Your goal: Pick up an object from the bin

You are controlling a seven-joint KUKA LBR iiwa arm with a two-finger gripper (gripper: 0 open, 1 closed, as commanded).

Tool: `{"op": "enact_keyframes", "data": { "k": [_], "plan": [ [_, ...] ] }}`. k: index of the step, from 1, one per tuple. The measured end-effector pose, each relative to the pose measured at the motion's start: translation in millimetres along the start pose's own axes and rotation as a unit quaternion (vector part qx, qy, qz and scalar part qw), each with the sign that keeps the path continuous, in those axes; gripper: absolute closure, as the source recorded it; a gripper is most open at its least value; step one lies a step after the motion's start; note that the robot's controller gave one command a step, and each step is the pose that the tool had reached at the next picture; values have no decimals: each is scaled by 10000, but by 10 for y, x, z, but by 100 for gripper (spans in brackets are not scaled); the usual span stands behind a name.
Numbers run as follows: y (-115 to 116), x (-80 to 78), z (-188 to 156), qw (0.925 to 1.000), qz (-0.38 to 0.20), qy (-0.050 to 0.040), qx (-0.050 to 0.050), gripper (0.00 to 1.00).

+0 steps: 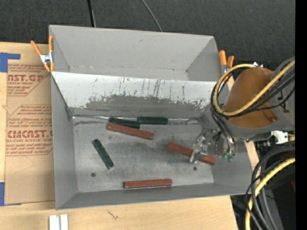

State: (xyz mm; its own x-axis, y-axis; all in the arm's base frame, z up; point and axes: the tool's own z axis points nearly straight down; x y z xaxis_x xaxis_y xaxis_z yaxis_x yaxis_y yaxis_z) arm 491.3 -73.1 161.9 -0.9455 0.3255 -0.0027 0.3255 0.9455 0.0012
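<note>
Scuffed grey metal bin (134, 51), tool (197, 155) low by its right edge, on the end of a flat red-brown bar (180, 149) lying aslant, whether spread or pinching I can't tell, another red-brown strip (147, 183) along the front edge, slim dark green strip (103, 153) toward the left

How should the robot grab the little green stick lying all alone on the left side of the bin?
Best around its middle, from straight above, pinching across its narrow width. The green stick lies flat and slanted on the bin floor, with bare floor along both long sides.
</note>
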Motion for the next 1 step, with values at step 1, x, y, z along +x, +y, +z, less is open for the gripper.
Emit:
{"op": "enact_keyframes", "data": {
  "k": [1],
  "plan": [
    [1,4,-42,10000,-1,14,2,100]
  ]
}}
